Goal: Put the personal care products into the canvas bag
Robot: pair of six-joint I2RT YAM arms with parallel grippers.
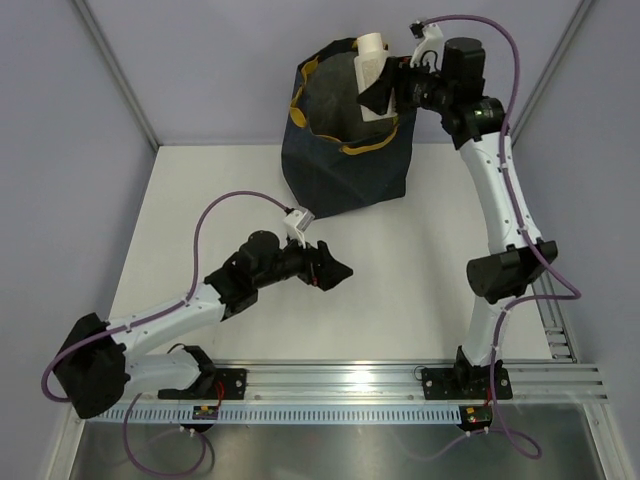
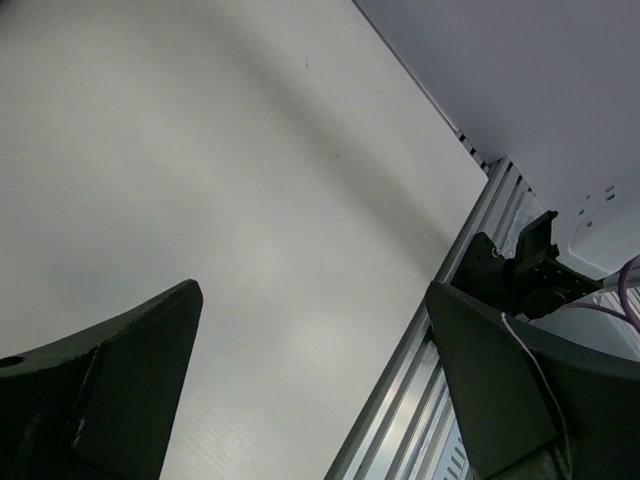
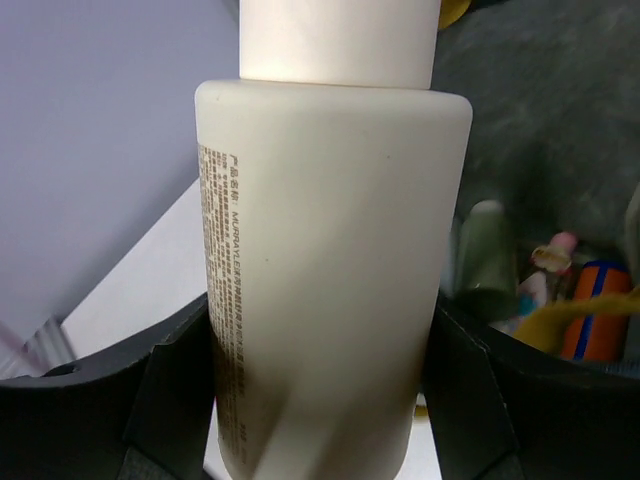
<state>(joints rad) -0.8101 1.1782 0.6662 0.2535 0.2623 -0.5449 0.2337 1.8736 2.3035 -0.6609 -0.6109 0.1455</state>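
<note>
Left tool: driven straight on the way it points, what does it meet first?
Likely the table, filling the gap of the open left tool; the edge rail lies further right. Depth unclear.

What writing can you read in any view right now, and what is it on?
Fine print down the side of the cream bottle in the right gripper: too small and blurred to read.
On the canvas bag, table and left gripper: no writing visible.

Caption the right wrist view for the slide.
Right tool grips a cream bottle above the canvas bag, other bottles already inside.
</note>
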